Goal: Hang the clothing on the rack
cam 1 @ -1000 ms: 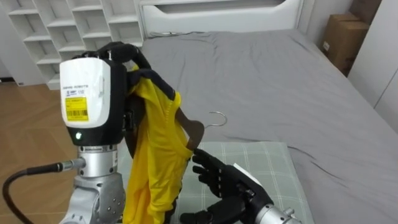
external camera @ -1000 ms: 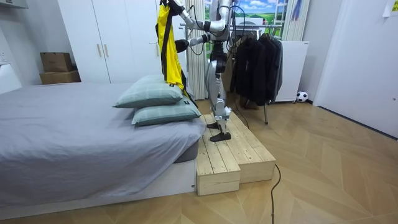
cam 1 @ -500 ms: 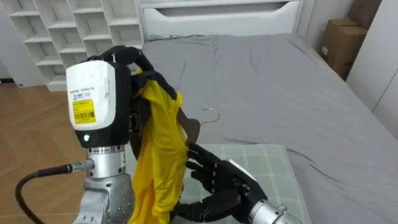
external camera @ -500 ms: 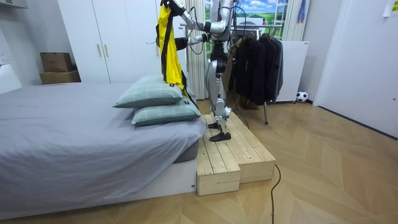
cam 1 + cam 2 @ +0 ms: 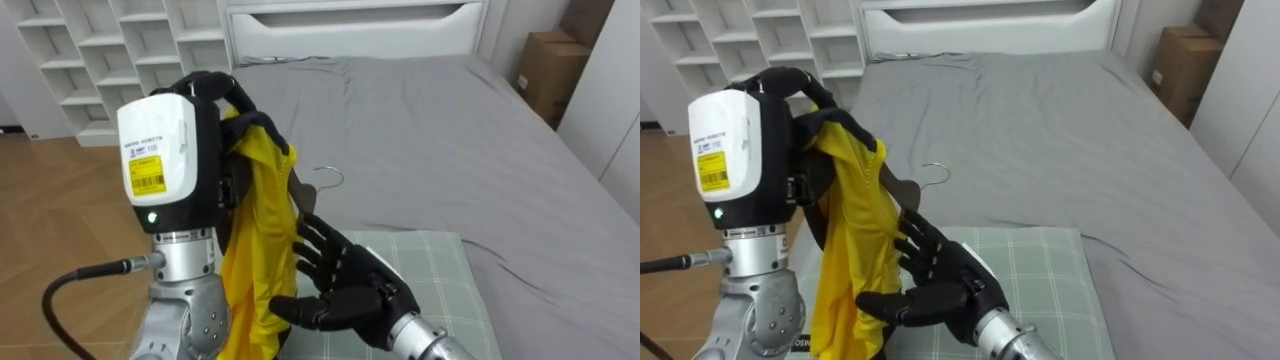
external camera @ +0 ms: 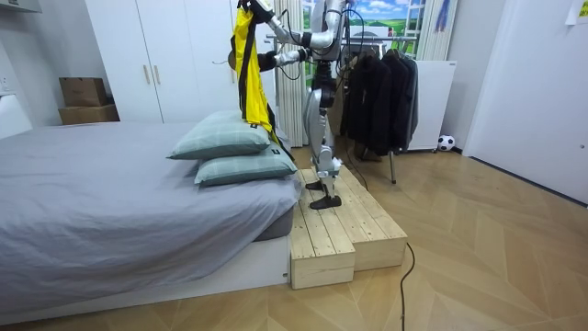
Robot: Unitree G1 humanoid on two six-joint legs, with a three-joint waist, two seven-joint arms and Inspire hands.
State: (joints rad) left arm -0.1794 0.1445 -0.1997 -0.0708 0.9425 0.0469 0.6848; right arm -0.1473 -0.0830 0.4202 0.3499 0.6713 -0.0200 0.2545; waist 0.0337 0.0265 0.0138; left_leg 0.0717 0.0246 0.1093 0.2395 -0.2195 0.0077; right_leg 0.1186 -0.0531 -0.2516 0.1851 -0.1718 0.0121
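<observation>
The robot stands on a wooden platform [image 6: 340, 225] at the side of the bed [image 5: 450, 130], facing it, with both arms raised. The left hand [image 5: 215, 85] holds the yellow shirt [image 5: 255, 250] up high. Its dark fingers are curled over the top of the cloth by the dark collar, and the rest of the shirt hangs straight down above a checked pillow [image 5: 440, 270].

A hanger [image 5: 300, 195] sits behind the upper part of the shirt. Its brown shoulder and metal hook poke out on the bed side, and I cannot tell what is carrying it.

The right hand [image 5: 345, 290] is lower, just beside the hanging cloth. Its fingers [image 5: 318, 232] are spread and straight, gripping nothing, and their tips reach towards the edge of the shirt below the hanger.

By my reading, the step in hand is getting the shirt seated on the hanger, not yet carrying it off. The shirt is bunched at the top rather than spread over the hanger's shoulders.

The next move probably asks the right hand to close on either the hanger or the loose edge of cloth, so that the shirt can be pulled square across the hanger while the left hand keeps its hold.

After that the robot would have to turn to the clothes rack [image 6: 381, 92], which stands behind it with dark clothes already on it.
</observation>
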